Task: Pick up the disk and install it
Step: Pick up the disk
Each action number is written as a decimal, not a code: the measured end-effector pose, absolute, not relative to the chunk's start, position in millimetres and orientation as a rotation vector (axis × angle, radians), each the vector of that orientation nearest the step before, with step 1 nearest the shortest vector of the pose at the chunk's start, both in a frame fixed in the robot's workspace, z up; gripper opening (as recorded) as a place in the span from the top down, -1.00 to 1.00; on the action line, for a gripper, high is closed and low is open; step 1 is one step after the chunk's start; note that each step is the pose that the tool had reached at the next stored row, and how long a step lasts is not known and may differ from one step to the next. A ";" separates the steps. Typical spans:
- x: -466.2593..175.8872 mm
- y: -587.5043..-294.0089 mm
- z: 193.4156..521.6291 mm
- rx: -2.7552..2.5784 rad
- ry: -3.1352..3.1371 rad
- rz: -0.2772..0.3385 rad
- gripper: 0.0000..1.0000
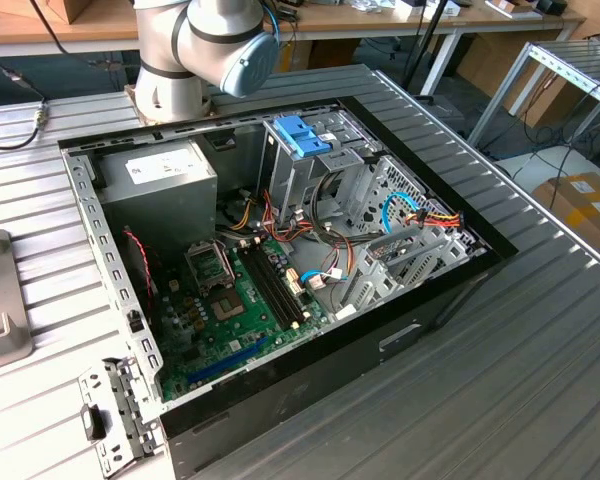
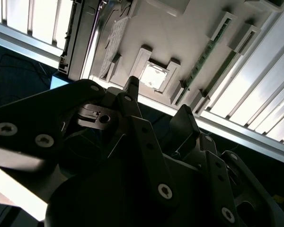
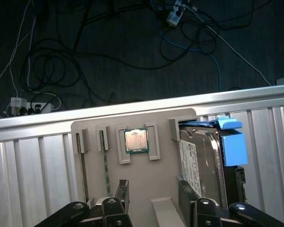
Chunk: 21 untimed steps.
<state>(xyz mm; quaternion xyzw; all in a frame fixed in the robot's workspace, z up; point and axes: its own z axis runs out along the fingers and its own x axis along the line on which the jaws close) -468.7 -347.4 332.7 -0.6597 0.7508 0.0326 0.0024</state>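
First wrist view, and we're looking down on a ribbed aluminium table (image 3: 33, 175) carrying a flat grey plastic parts tray (image 3: 146, 175). Every part sits in its own moulded pocket, which I'd judge keeps each one at a known spot for the arm. Sweeping across, there are two thin memory sticks (image 3: 104, 158) standing edge-on in narrow slots, then a small square silver processor chip (image 3: 136, 141) in its frame. Then comes the disk (image 3: 206, 163), a flat silver-grey metal hard drive with a white label, standing on edge in the largest pocket with bright blue plastic rails (image 3: 233, 146) along its edges, untouched. The black two-finger gripper (image 3: 154, 189) hovers over the tray, partly open and holding nothing, with one of its fingers (image 3: 185, 191) close to the disk's labelled side. In the second wrist view the gripper (image 2: 158, 97) shows the same gap, the chip (image 2: 154, 76) visible beyond it. Over to the exterior view: the open black computer case (image 1: 280, 400) lies on its side, likely for access from above. From the exterior view's left come the big grey power-supply box (image 1: 150, 175), the green motherboard (image 1: 235, 300), then the bare metal drive cage (image 1: 330, 170) with its blue plastic clip (image 1: 305, 135). No disk is installed there yet.
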 end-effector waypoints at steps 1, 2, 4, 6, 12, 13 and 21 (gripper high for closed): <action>-468.7 -347.2 332.6 -2.069 2.355 0.102 -0.08; -468.7 -346.9 332.3 -2.069 2.355 0.102 -0.08; -468.8 -346.3 332.1 -2.069 2.355 0.102 -0.08; -468.9 -345.7 331.7 -2.069 2.355 0.102 -0.08; -469.1 -344.5 330.9 -2.069 2.355 0.103 -0.08; -469.1 -344.3 330.7 -2.069 2.355 0.103 -0.08; -469.4 -342.5 329.3 -2.069 2.355 0.103 -0.08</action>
